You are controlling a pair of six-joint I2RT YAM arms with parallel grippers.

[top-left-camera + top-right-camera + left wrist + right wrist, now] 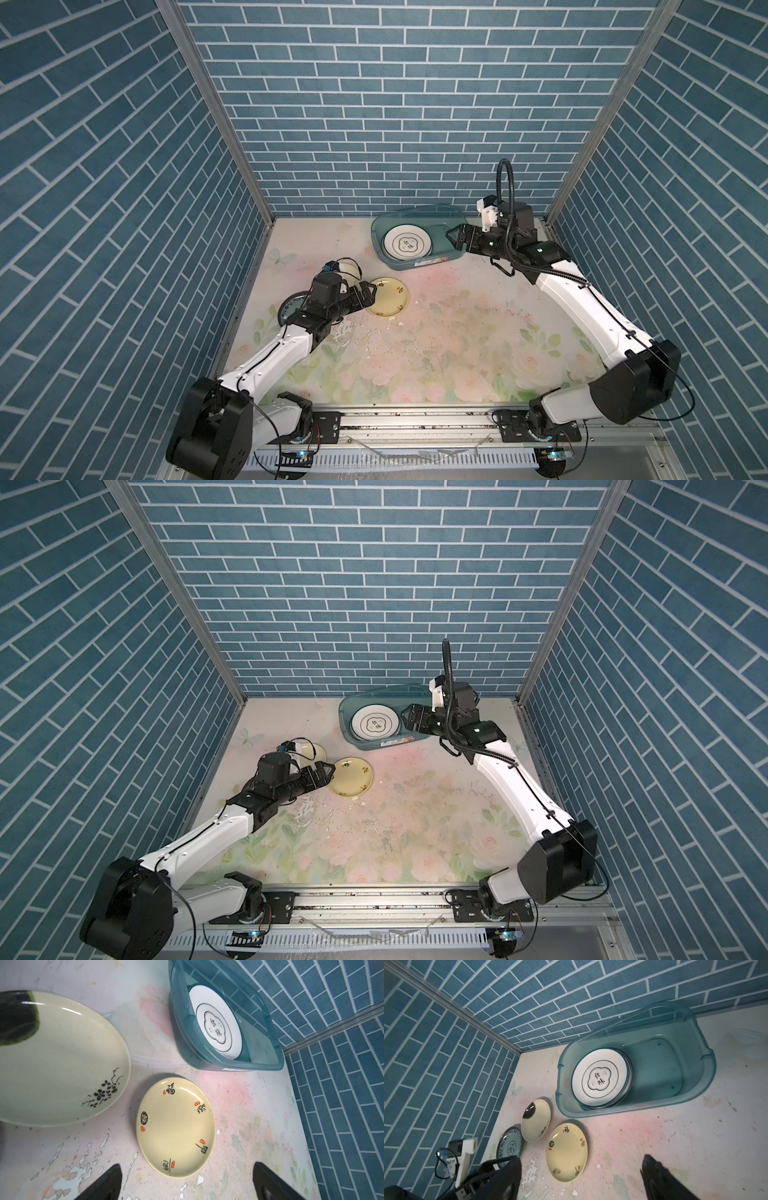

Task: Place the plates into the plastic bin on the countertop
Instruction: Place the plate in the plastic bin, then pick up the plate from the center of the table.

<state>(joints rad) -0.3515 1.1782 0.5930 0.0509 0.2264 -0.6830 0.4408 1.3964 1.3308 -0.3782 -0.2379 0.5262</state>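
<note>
The teal plastic bin stands at the back of the countertop and holds a stack of white plates. A yellow plate with black characters lies flat in front of it. My left gripper is open at that plate's near edge, holding nothing. A cream plate with a black flower and a teal patterned plate lie by the left wall. My right gripper hangs open and empty over the bin's right end.
Blue brick walls close in the left, back and right sides. The countertop print is chipped, with white flakes near the yellow plate. The bin's right half holds nothing. My left arm covers part of the two plates at the left wall.
</note>
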